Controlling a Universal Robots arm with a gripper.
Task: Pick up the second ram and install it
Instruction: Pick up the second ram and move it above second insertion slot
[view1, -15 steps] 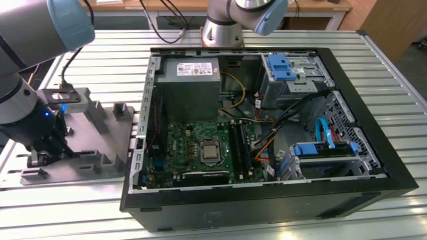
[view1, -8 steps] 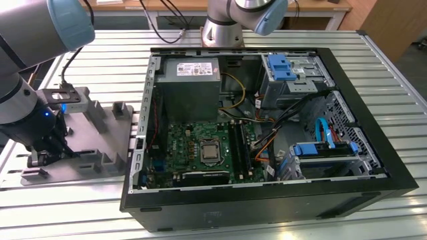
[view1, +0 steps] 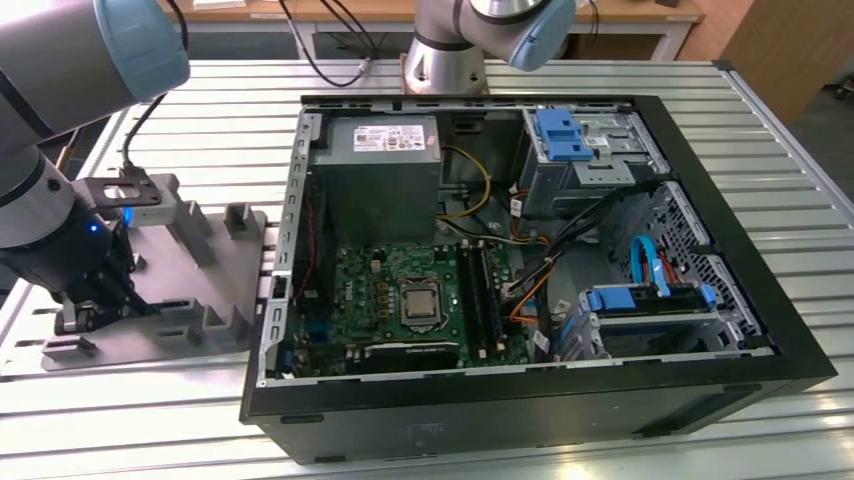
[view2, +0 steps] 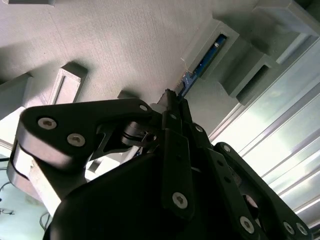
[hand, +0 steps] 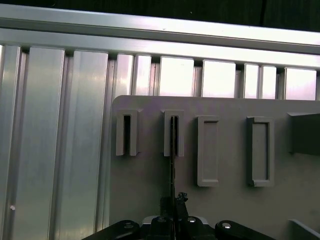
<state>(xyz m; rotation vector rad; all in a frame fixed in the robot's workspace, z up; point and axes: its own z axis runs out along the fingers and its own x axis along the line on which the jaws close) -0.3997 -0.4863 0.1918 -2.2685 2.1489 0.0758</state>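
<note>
Tool (hand: 172, 202) pinches the second ram (hand: 172, 155), which stands on edge in a slot (hand: 167, 137) of the grey holder plate (hand: 142, 192).

place: robotics lab | evidence: slatted aluminium bench (view1: 781, 180), open computer case (view1: 534, 405), grey fixture plate (view1: 220, 275)

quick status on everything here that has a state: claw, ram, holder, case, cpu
claw: shut on the ram
ram: on edge, far end in the holder
holder: lying flat, the place beside the ram empty
case: on its side, panel off, open
cpu: in its socket, uncovered
</note>
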